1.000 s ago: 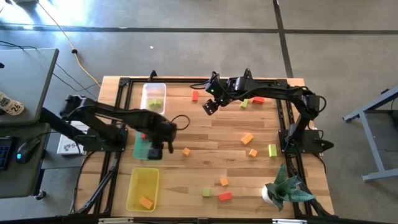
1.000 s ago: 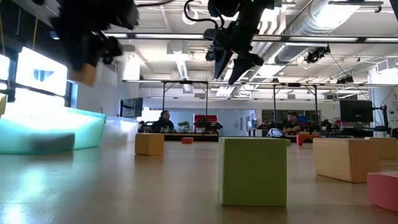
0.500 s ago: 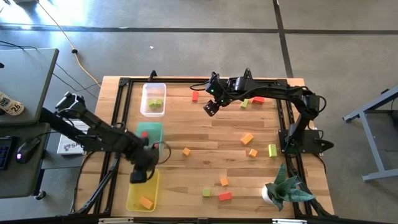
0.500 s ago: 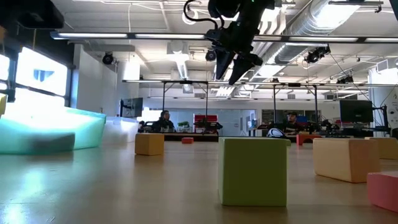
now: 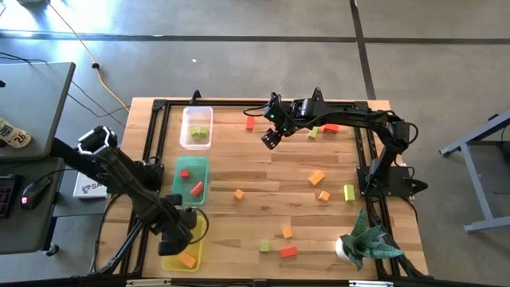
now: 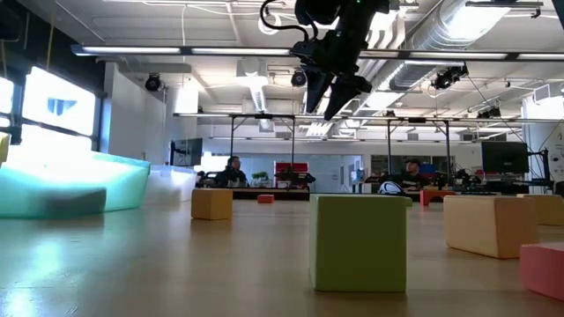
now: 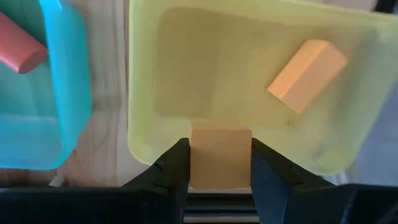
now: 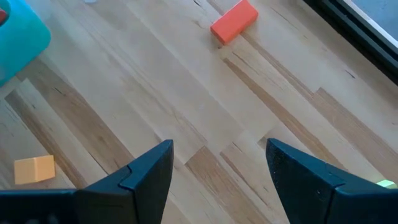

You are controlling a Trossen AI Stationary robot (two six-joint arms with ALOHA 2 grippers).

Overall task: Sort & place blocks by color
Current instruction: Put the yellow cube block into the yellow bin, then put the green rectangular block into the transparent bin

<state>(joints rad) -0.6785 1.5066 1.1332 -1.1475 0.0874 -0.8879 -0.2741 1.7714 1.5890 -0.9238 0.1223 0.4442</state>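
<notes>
The left pincer [image 7: 220, 163] hung above the far left part of the shallow yellow plastic tray [image 7: 147, 93], clamped on a small orange cube [image 7: 220, 155] between its two dark fingers [image 7: 169, 171]. Inside the tray one orange bar [image 7: 307, 66] already lay, tilted. Just beside it stood the green-blue plastic tray [image 7: 68, 99] with a red block [image 7: 18, 51] inside.

The right pincer [image 5: 269, 137] waited above the far part of the wooden surface [image 5: 263, 171], its fingers apart and holding nothing; a red bar [image 8: 234, 22] and another orange cube [image 8: 35, 169] lay below it. Other blocks were spread on the surface well apart, and the clear tray [image 5: 197, 126] held yellow-green ones.

I judged that the risk was in the release. The cube seemed to be over the tray's rim, not over its middle. If the fingers opened there, it could strike the edge and fall outside, onto the wood between both trays. It could also bounce against the bar.
</notes>
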